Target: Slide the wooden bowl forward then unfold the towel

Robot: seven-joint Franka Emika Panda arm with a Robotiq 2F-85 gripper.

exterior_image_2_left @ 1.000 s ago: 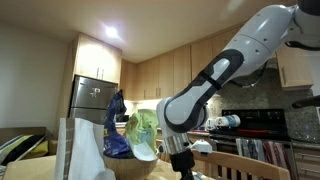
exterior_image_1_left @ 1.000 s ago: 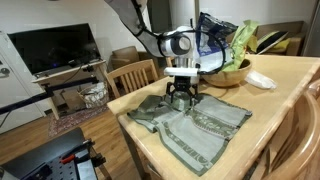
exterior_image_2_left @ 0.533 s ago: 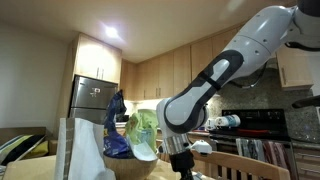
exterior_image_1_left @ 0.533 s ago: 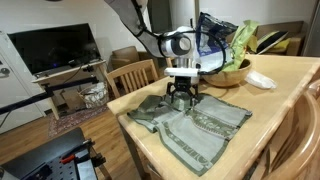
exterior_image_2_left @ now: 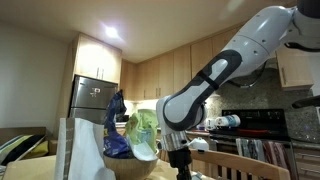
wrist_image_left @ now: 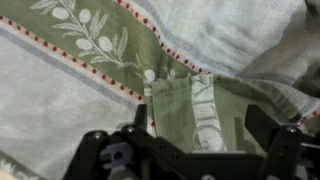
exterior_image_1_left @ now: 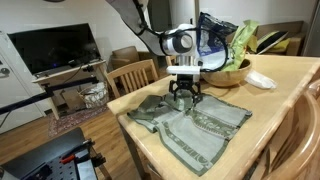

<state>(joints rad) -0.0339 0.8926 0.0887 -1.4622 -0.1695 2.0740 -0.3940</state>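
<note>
The grey-green towel (exterior_image_1_left: 190,122) lies partly folded on the near end of the wooden table (exterior_image_1_left: 285,100). In the wrist view its olive-patterned bands show, with a folded flap (wrist_image_left: 185,115) lying between my jaws. My gripper (exterior_image_1_left: 186,97) points straight down just over the towel's far edge, jaws open and empty; it also shows in the wrist view (wrist_image_left: 200,118) and in an exterior view (exterior_image_2_left: 180,163). The wooden bowl (exterior_image_1_left: 236,72) stands behind the gripper on the table, filled with bags. It also shows in an exterior view (exterior_image_2_left: 127,170).
A crumpled white plastic bag lies beside the bowl. Wooden chairs (exterior_image_1_left: 135,75) stand at the table's end and near side. A TV (exterior_image_1_left: 55,48) and clutter sit on the floor side. Kitchen cabinets and a fridge (exterior_image_2_left: 92,100) are behind.
My gripper has moved slightly across the towel. The towel and the bowl have not moved.
</note>
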